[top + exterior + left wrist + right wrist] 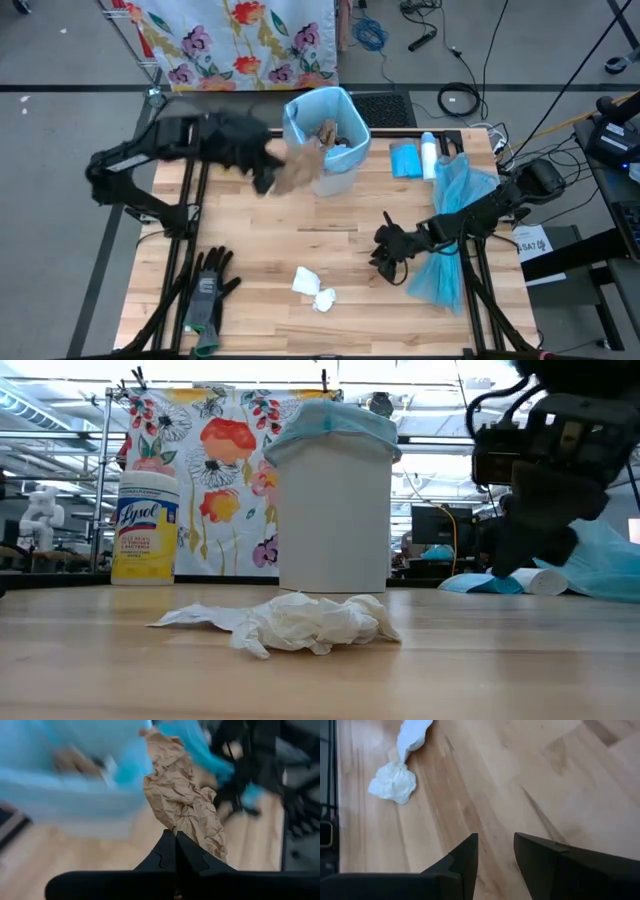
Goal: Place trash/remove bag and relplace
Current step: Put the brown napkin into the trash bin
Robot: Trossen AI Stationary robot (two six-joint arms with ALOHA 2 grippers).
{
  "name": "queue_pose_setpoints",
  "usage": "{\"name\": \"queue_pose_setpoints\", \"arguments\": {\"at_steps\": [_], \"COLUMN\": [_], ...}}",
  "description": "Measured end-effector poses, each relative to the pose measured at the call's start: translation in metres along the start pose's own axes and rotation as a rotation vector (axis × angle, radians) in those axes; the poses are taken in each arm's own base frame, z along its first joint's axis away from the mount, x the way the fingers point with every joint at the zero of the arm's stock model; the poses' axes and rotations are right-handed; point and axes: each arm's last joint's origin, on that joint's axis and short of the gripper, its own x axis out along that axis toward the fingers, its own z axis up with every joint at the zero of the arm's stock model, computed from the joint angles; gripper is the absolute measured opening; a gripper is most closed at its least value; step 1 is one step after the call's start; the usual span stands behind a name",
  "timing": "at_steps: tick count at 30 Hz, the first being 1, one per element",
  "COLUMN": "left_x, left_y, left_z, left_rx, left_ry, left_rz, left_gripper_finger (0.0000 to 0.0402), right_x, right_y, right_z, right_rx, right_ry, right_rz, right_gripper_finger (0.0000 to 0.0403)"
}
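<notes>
Left wrist and high cams show left gripper (175, 836) pinching brown paper (182, 800).

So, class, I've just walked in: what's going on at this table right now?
The left gripper is shut on a crumpled brown paper towel and holds it beside the small bin, which is lined with a blue bag and already has some trash inside. The right gripper hovers over bare wood with its fingers apart and empty, a short way from the white tissue wads lying on the table. A pair of gloves lies near the front left corner.
</notes>
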Motion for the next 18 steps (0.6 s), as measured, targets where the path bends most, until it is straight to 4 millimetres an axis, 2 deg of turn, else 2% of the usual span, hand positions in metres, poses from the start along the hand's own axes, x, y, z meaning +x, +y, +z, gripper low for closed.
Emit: {"name": "queue_pose_setpoints", "arguments": {"at_steps": [2, 4, 8, 13, 18], "left_x": [0.004, 0.016, 0.043, 0.067, 0.080], "left_y": [0.009, 0.019, 0.040, 0.066, 0.084], "left_z": [0.021, 0.040, 0.065, 0.076, 0.079], "left_rx": [-0.019, -0.035, -0.076, -0.195, -0.291], "left_ry": [-0.041, -0.064, -0.070, -0.054, -0.040], "left_rz": [0.031, 0.071, 0.134, 0.199, 0.220], "left_gripper_finger": [0.0000, 0.0000, 0.0006, 0.0051, 0.0107], "right_x": [0.001, 0.001, 0.002, 0.001, 0.000], "right_y": [-0.005, -0.012, -0.022, -0.030, -0.030], "right_z": [0.007, 0.013, 0.024, 0.032, 0.034], "right_rx": [-0.040, -0.078, -0.134, -0.182, -0.232], "right_ry": [0.012, 0.025, 0.046, 0.061, 0.066], "right_rz": [0.011, 0.025, 0.061, 0.104, 0.138], "right_gripper_finger": [0.0116, 0.0116, 0.0116, 0.0116, 0.0116]}}
